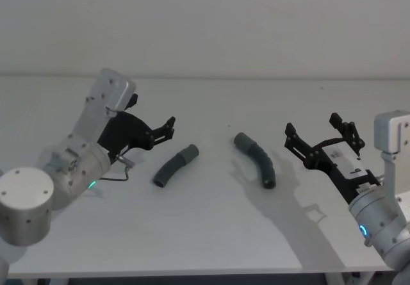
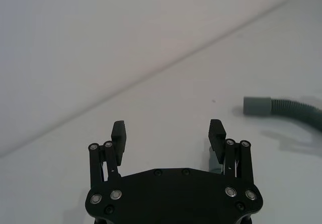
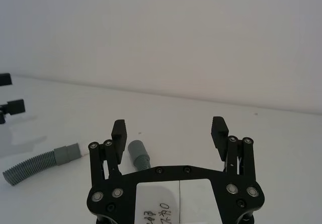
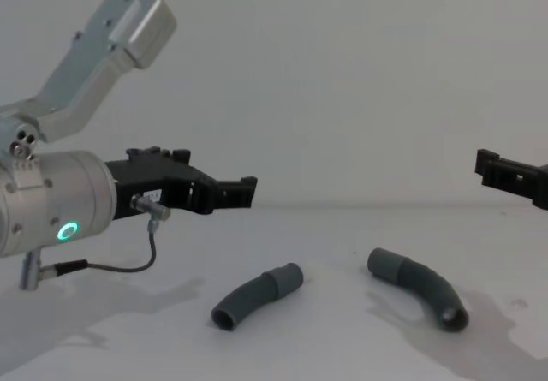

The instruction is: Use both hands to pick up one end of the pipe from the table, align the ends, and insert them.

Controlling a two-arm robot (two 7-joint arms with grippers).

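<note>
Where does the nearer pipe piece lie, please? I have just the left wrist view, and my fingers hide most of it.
Observer: The nearer piece lies flat on the table, below the raised left gripper, its cuff pointing toward the other piece.
Operator: Thank you. And where is the right gripper?
Observer: The right gripper hovers to the robot's right of the other piece, fingers open, holding nothing.

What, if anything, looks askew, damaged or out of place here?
Nothing stands out. The left hose piece and right hose piece lie apart on the table, undamaged. The left tool and right tool hover open, each beside its piece.
</note>
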